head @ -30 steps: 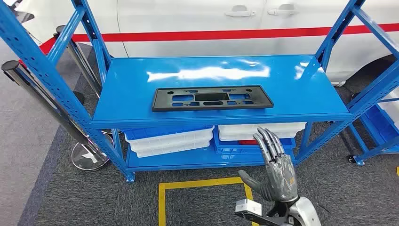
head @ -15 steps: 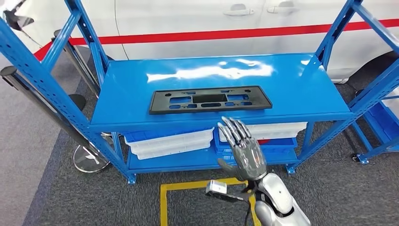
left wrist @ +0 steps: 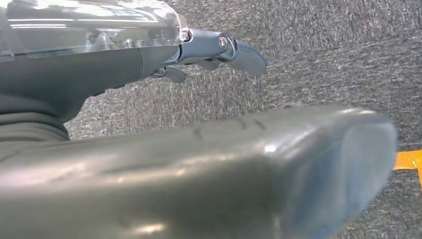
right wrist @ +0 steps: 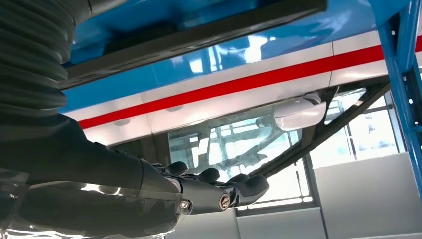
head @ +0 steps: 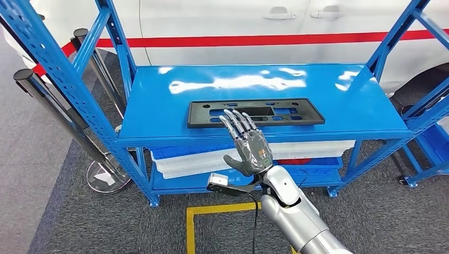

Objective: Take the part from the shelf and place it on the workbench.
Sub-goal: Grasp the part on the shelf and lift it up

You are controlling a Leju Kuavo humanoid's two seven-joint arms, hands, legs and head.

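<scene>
The right hand [head: 249,148] is raised with its fingers [head: 236,123] spread apart and empty, palm turned toward the shelf; the fingertips overlap the near edge of the part [head: 256,112] in the head view, though whether they touch it cannot be told. Just beyond the hand, that part lies flat on the top board of the blue shelf [head: 159,100], a long black plastic plate with several rectangular cut-outs, its long side running across in front of the hand. It looks light and stiff, thin enough to flex a little if lifted by one end, and smooth enough to slide on the glossy board. A likely hold is the near long edge close to the middle, thumb under and fingers on top, or through the large central opening. Below the hand, white and blue bins [head: 196,159] sit on the lower shelf. The left hand [left wrist: 219,47] hangs over grey carpet, and it is open and empty.
</scene>
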